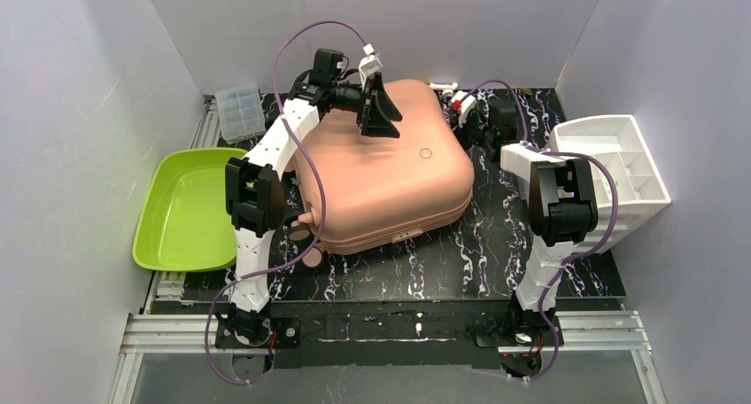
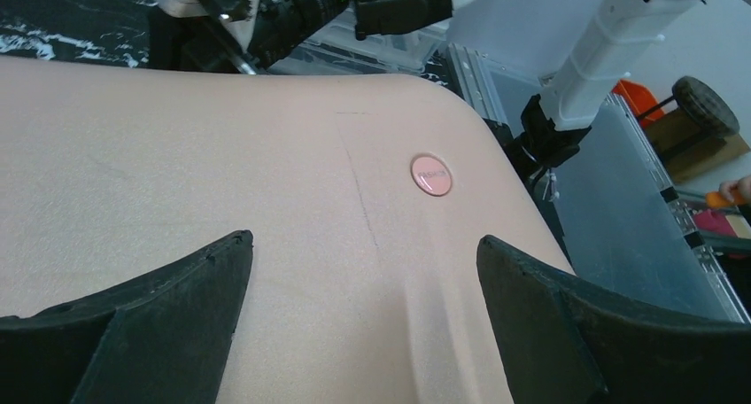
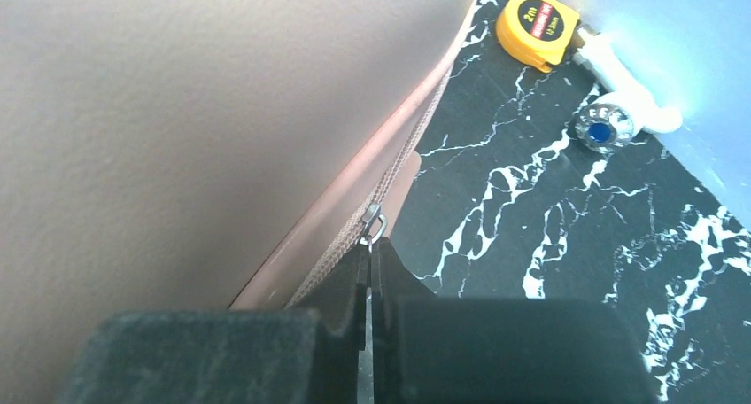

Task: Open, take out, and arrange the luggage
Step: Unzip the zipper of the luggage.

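The salmon-pink luggage [image 1: 381, 174] lies flat and closed on the black marbled mat. My left gripper [image 1: 381, 120] hovers open over its lid near the back edge. In the left wrist view the gripper [image 2: 365, 253] has bare pink shell [image 2: 221, 165] between its fingers, and a round badge [image 2: 431, 174] lies just ahead. My right gripper [image 1: 465, 112] sits at the case's back right side. In the right wrist view it [image 3: 369, 249] is shut on the metal zipper pull [image 3: 374, 220], on the zipper seam low on the shell [image 3: 177, 112].
A lime-green tray [image 1: 181, 209] lies left of the mat and a white drawer organizer [image 1: 620, 169] stands at the right. A clear compartment box [image 1: 239, 110] sits at the back left. A yellow tape measure [image 3: 536, 19] and a white faucet with a blue-centred knob lie by the back wall.
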### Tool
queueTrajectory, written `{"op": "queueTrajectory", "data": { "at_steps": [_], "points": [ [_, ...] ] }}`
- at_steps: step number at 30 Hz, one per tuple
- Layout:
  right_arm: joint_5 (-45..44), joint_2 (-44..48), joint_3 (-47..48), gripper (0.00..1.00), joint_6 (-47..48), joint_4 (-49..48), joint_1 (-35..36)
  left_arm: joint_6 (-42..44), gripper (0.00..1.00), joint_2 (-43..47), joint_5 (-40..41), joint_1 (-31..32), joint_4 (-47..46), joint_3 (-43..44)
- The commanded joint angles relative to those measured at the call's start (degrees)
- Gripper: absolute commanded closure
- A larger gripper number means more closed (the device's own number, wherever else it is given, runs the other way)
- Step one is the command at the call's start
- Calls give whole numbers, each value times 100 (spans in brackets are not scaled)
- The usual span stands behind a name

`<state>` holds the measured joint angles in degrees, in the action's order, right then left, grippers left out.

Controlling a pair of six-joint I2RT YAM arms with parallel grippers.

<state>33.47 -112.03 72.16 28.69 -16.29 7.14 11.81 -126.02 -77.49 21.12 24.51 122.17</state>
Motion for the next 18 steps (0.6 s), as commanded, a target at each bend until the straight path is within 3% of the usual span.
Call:
{"op": "queueTrajectory", "data": {
  "at_steps": [1,4,7,12,18],
  "points": [
    [-375,268,-450,99,320,-225,-33,-1426,2,161,1429,-215,-495,-495],
    [-377,369,-522,99,301,-205,-30,-1417,2,71,2374,-265,-763,-147],
    [-392,461,-528,99,327,-128,-31,-1329,2,-282,2910,-276,-625,537],
    [-419,533,-508,99,415,32,-34,-1216,2,-715,3592,-278,-885,758],
    [-415,524,-514,99,483,94,-31,-915,2,-1316,3601,-252,-612,1208]
  ]
}}
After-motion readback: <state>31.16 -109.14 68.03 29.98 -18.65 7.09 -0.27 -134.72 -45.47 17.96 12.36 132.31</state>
